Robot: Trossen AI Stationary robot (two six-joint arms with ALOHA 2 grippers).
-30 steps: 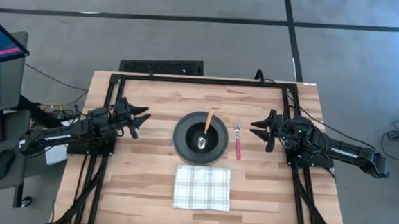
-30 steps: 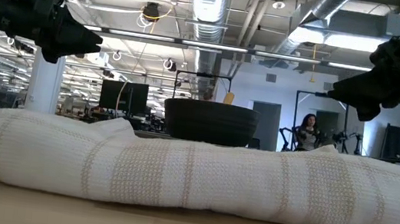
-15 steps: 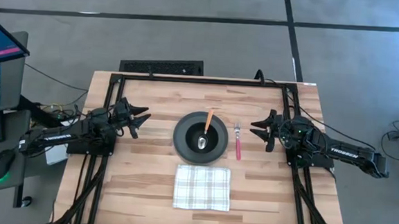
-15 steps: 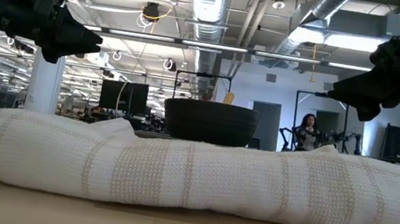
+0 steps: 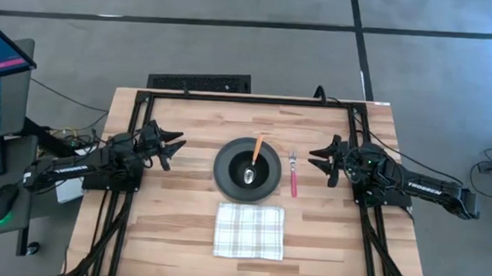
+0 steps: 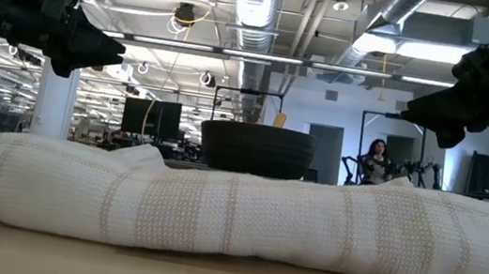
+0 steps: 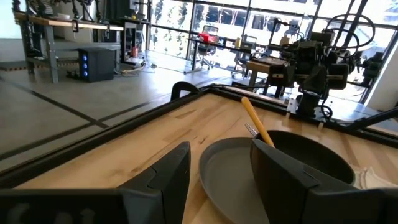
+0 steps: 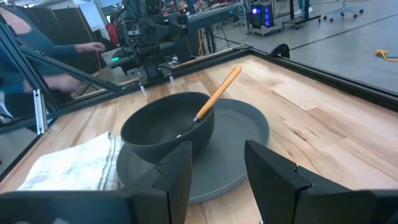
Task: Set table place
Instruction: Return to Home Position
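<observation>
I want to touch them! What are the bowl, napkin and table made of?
The bowl: matte black, maybe plastic or ceramic; hardly any shine. The napkin: woven cloth, checked, with soft folds. The table: light wood, striped planks showing grain.

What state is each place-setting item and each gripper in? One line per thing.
plate: lying flat, bowl on it
bowl: upright on the plate, spoon inside
spoon: leaning in the bowl, handle over rim
fork: flat beside the plate, apart
napkin: folded, flat
left gripper: open, empty
right gripper: open, empty
</observation>
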